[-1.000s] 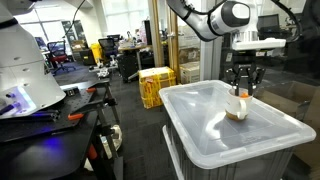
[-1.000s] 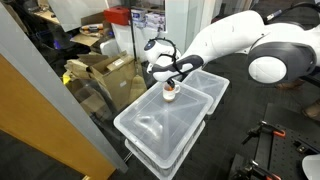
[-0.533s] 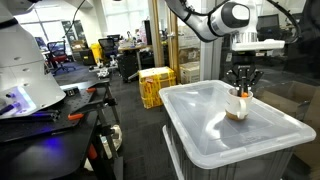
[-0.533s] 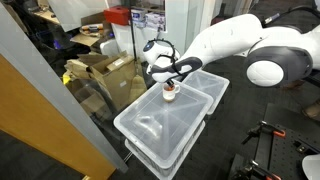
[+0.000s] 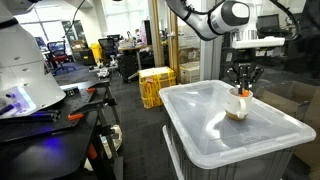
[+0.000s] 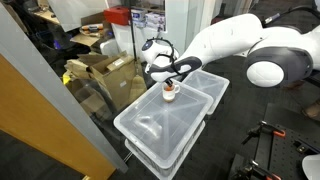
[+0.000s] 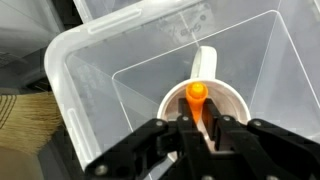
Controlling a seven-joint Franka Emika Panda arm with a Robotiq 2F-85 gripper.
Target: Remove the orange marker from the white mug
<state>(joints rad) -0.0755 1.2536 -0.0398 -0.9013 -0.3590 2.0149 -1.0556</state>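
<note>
At the middle of the wrist view, the white mug (image 7: 232, 103) stands on the lid of a translucent plastic bin (image 7: 62, 75), its handle pointing toward the top of the frame. The orange marker (image 7: 197, 96) stands upright inside it, its rounded end just above the rim. The gripper (image 7: 200, 132) comes in from the bottom edge, and its dark fingers (image 7: 185, 138) sit tight on either side of the marker's shaft, clenched on it as far as I can see.

In both exterior views the mug (image 5: 236, 108) (image 6: 171, 95) stands toward the far end of the bin (image 5: 200, 135) (image 6: 140, 128), with the gripper (image 5: 243, 80) (image 6: 170, 82) straight above it. The fingers hang over the mouth of the mug, and the mug's wall hides most of the marker from the side.

In an exterior view, a yellow box sits on the floor behind the bin, left of centre, and a dark workbench (image 5: 60, 112) fills the left of the frame. In an exterior view, cardboard boxes (image 6: 100, 68) are piled at the upper left, and the white arm (image 6: 245, 45) fills the upper right.
</note>
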